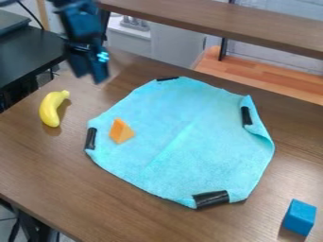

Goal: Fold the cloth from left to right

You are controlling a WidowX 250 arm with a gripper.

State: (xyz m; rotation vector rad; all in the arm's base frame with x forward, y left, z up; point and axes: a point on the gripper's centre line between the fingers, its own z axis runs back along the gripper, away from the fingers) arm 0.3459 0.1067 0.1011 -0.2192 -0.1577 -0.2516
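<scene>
Lying mostly flat on the table (56, 165), the cloth (208, 142) looks light and floppy, so nothing fragile, I'd just pinch its left edge by the black tape (90, 138), probably the stiffer bit. Orange wedge (120, 131) on top might tumble tho. Gripper (89, 78) hangs upper left, jaws apart, empty

The gripper (89, 78) is blurred, its arm (77, 19) cut off by the top edge.
</scene>
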